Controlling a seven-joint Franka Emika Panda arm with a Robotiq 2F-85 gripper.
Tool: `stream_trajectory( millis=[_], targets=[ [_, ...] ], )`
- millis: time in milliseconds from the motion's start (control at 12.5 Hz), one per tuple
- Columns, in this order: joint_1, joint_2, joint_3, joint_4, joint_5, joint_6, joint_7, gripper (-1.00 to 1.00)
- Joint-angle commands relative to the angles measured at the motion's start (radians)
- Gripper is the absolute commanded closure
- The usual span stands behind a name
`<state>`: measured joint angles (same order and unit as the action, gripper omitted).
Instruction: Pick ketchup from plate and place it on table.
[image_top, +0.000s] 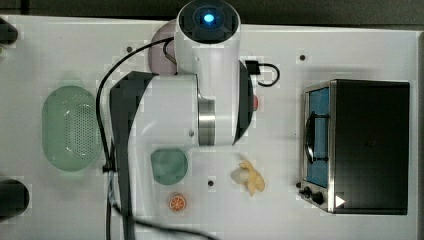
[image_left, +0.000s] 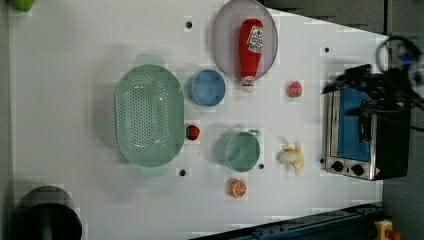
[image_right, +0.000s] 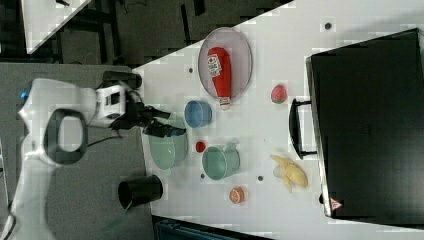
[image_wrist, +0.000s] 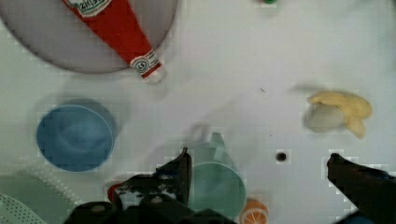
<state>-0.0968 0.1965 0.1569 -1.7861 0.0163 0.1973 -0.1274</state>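
Ketchup: lying flat on plate at a desk edge, cap overhanging the rim; jaws wide open, empty, well apart from it over green cup; risk: descent clips cup or blue dish, or round bottle rolls

The ketchup carries a white label with dark print, in the upper middle of the left view; its letters are too small to read. In the wrist view a strip of that label shows at the upper left, equally unreadable. The oven bears a small white triangular sign at its lower left corner in the top view.
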Motion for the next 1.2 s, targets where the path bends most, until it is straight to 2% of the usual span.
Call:
stream_trajectory(
  millis=[80, 320, 720, 1200],
  targets=[
    [0.009, 0.058, 0.021, -0.001, -0.003, 0.098, -0.245, -1.00],
    [0.022, 0.155, 0.021, 0.000, -0.004, 0.236, -0.387, -1.00],
    [0.038, 0.316, 0.021, 0.020, -0.011, 0.452, -0.405, -1.00],
    [0.053, 0.490, 0.020, 0.097, -0.124, 0.643, -0.451, -1.00]
  ],
)
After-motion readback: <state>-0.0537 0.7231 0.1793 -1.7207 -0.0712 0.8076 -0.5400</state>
